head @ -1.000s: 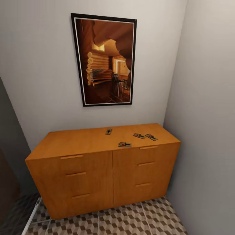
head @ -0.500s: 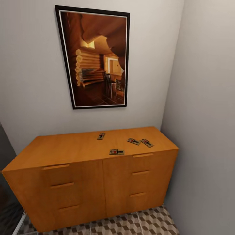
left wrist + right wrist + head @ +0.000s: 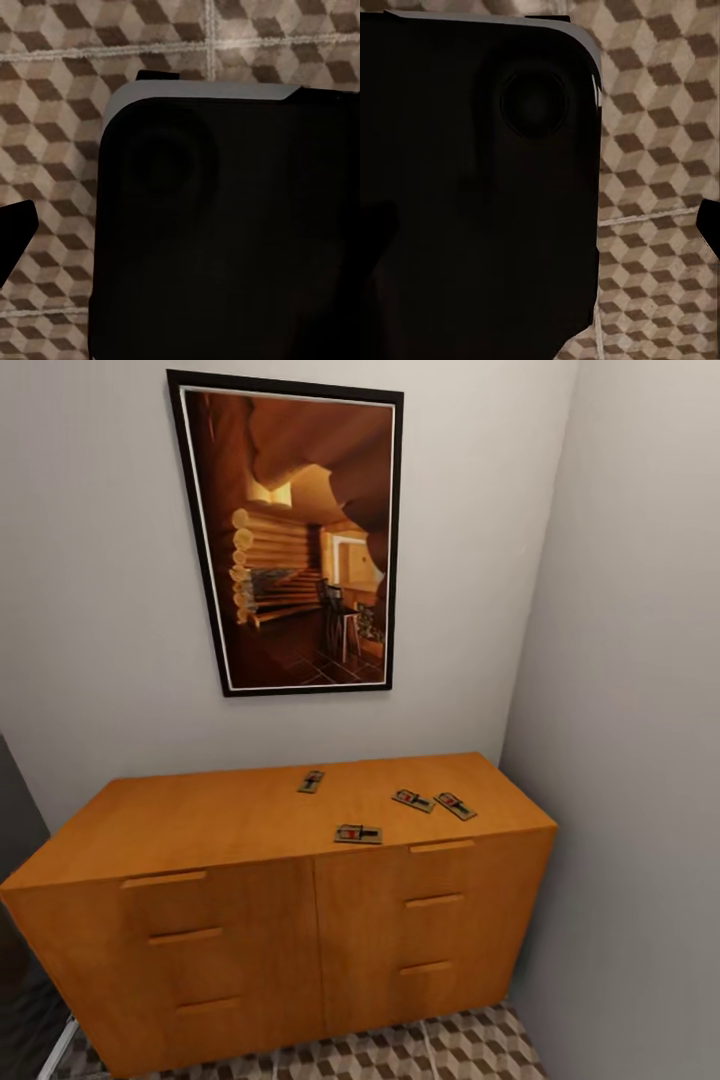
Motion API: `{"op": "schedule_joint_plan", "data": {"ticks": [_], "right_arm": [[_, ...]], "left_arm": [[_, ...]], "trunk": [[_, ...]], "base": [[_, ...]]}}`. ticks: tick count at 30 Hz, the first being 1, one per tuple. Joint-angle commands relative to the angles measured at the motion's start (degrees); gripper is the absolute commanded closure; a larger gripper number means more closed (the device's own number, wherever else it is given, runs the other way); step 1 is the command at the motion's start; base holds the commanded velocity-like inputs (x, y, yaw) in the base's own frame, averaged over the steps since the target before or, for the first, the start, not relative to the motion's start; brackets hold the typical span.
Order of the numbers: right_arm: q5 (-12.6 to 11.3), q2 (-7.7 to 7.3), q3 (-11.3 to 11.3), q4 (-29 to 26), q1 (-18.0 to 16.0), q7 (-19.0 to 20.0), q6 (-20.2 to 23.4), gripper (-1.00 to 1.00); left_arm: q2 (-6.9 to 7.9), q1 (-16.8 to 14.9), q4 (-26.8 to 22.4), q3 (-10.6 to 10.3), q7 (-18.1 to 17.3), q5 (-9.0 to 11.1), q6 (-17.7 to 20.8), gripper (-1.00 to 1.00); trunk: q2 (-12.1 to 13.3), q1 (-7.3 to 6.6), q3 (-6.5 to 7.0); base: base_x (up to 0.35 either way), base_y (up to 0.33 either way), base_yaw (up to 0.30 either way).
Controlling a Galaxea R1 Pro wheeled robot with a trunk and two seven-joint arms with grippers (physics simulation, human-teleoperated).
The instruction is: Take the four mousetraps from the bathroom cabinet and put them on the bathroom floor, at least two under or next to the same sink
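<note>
Arms being kept tucked in low, pretty much.
A dark body panel (image 3: 225, 225) is being faced by the left wrist camera, and another (image 3: 472, 187) by the right; finger state can't be told.

No legible text, label, brand, number or sign is found in any view. The framed picture (image 3: 290, 540) on the wall carries a painted interior scene without lettering. The mousetraps (image 3: 357, 834) on the cabinet (image 3: 250, 920) bear a red mark each, but nothing on them can be read. The tiles of the bathroom floor (image 3: 52, 105) are printed with a cube pattern only.
</note>
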Motion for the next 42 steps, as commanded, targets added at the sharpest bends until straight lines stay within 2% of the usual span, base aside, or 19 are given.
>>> {"op": "schedule_joint_plan", "data": {"ticks": [1, 11, 32, 42], "right_arm": [[-0.05, -0.01, 0.0, 0.01, 0.01, -0.01, -0.22, -1.0], [-0.06, -0.02, 0.0, 0.01, 0.02, -0.01, -0.22, -1.0], [-0.06, -0.02, 0.0, 0.01, 0.01, -0.01, -0.22, -1.0], [-0.06, -0.02, 0.0, 0.01, 0.02, -0.01, -0.22, -1.0]], "left_arm": [[-0.01, -0.01, 0.0, 0.03, -0.07, 0.53, -0.12, -1.0], [-0.01, -0.01, 0.0, 0.03, -0.05, 0.82, -0.14, -1.0], [-0.01, -0.01, 0.0, 0.03, -0.05, 1.04, -0.11, -1.0], [-0.01, -0.01, 0.0, -0.03, -0.09, 1.02, -0.09, -1.0]], "trunk": [[-0.02, 0.0, -0.04], [-0.02, 0.0, -0.04], [-0.02, 0.0, -0.04], [-0.02, 0.0, -0.04]], "base": [[0.01, -0.008, 0.205], [0.004, -0.003, 0.143], [0.004, 0.0, 0.011], [0.165, -0.054, 0.0]]}}
